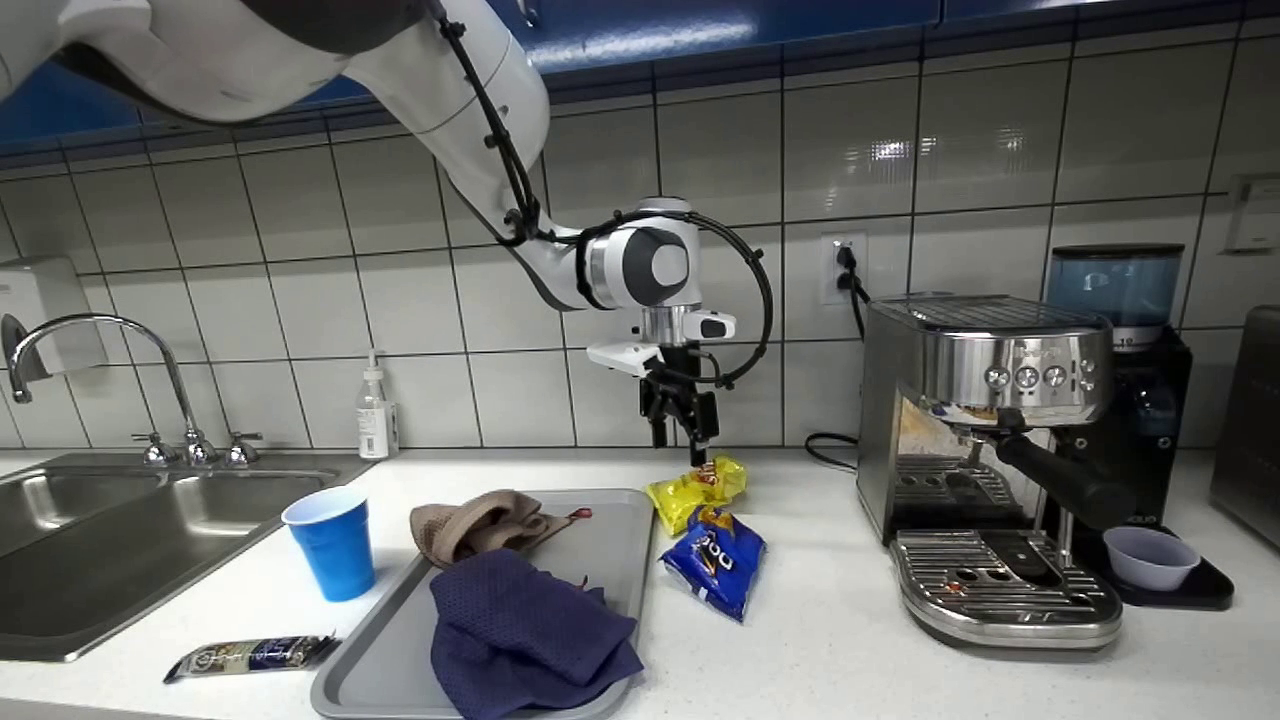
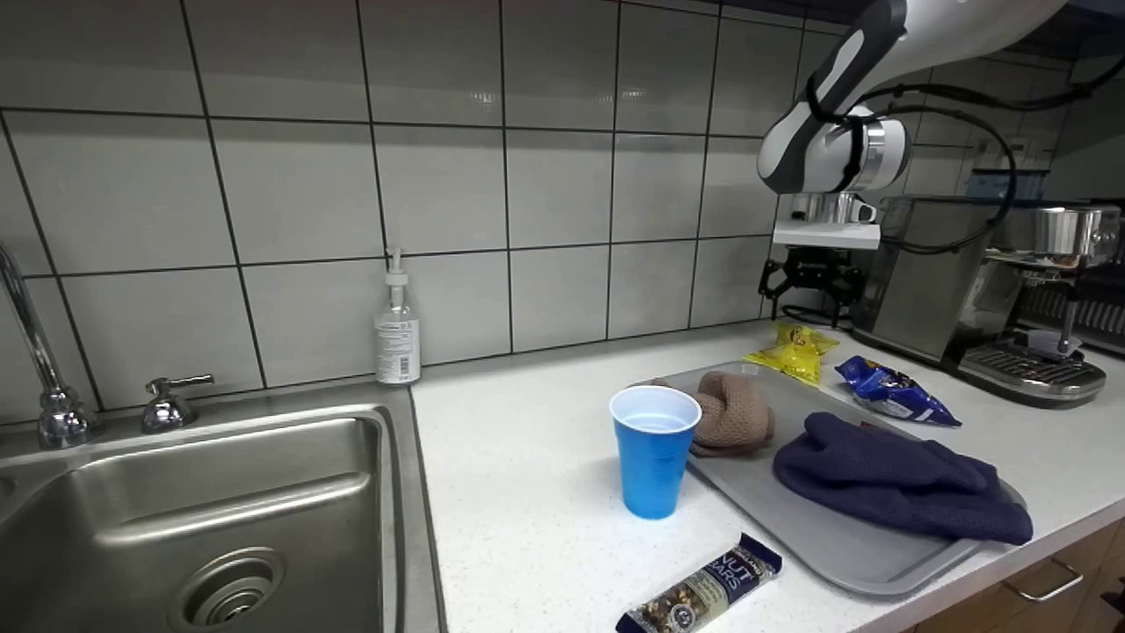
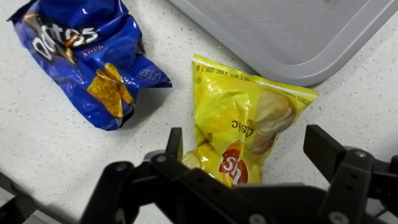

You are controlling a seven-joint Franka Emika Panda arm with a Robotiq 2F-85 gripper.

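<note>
My gripper (image 1: 680,450) (image 2: 804,315) is open and holds nothing. It points down just above a yellow chip bag (image 1: 690,492) (image 2: 795,352), with the fingers spread wide. In the wrist view the bag (image 3: 224,105) lies between and beyond the fingertips (image 3: 244,138), its lower end hidden behind the gripper. The bag's sealed edge lies at the corner of a grey tray (image 3: 311,73). A blue Doritos bag (image 3: 115,71) lies on the counter beside the yellow bag, apart from it. The blue bag also shows in both exterior views (image 1: 718,562) (image 2: 892,391).
The tray (image 1: 375,655) holds a brown cloth (image 1: 480,525) and a navy cloth (image 1: 530,635). A blue cup (image 2: 652,457), a nut bar (image 2: 703,591) and a sink (image 2: 220,527) are beside it. A soap bottle (image 1: 374,415) stands by the wall; an espresso machine (image 1: 985,450) stands opposite.
</note>
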